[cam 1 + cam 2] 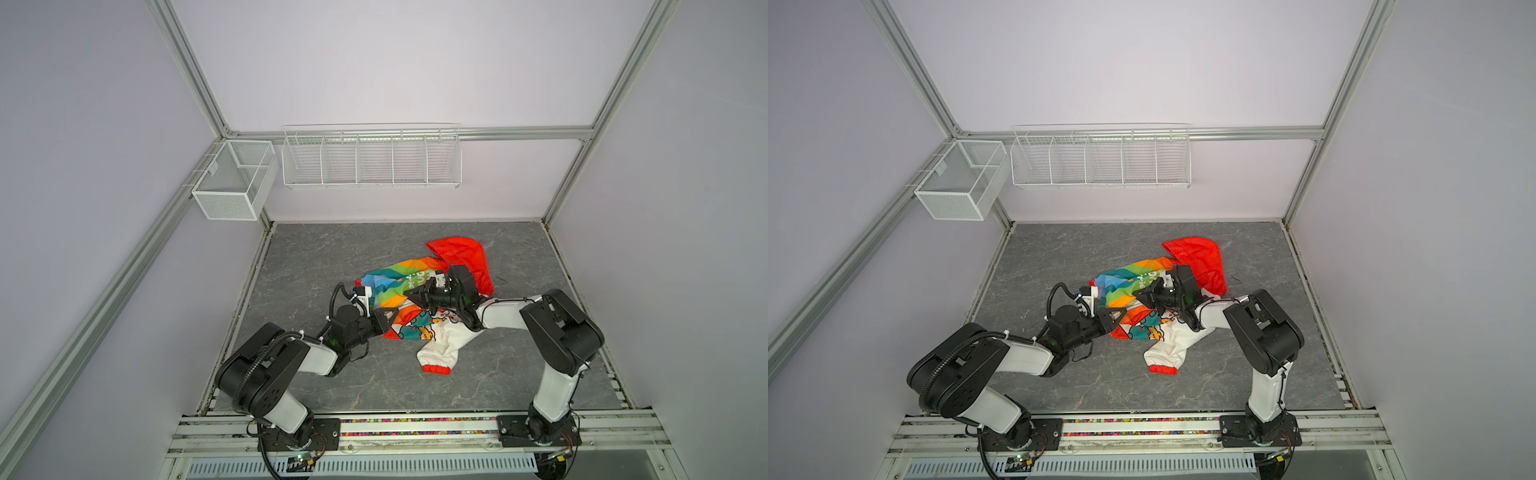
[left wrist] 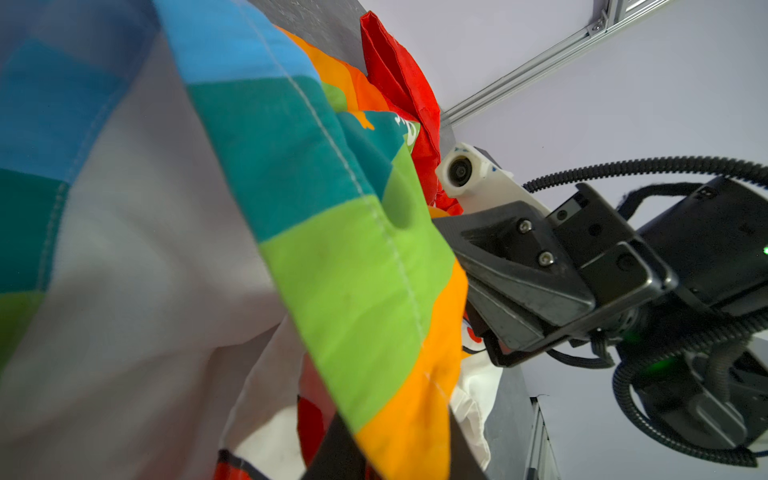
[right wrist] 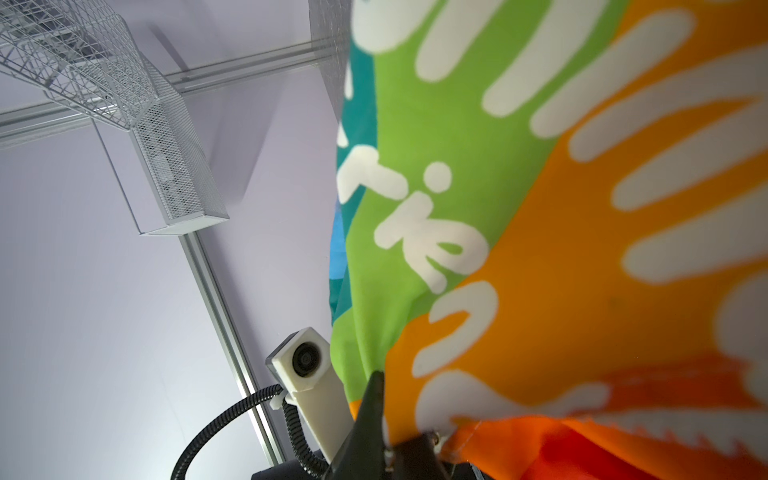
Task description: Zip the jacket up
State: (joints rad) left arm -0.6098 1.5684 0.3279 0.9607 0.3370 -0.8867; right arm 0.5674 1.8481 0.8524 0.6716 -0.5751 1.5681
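The jacket (image 1: pixel 386 286) lies crumpled mid-table, its rainbow-striped side raised between both grippers in both top views. Its red hood (image 1: pixel 461 253) lies toward the back right. The white cartoon lining (image 1: pixel 432 332) and a sleeve with a red cuff (image 1: pixel 436 368) spread toward the front. My left gripper (image 1: pixel 388 316) is closing on the orange edge of the jacket (image 2: pixel 374 291), with cloth filling the gap between its fingers (image 2: pixel 336 453). My right gripper (image 1: pixel 415 295) is shut on the lettered orange and green cloth (image 3: pixel 498 208). I cannot make out the zipper.
A white mesh box (image 1: pixel 232 178) hangs on the left wall. A long white wire rack (image 1: pixel 372 158) hangs on the back wall. Aluminium frame posts stand at the table's corners, and a rail (image 1: pixel 415 428) runs along the front edge.
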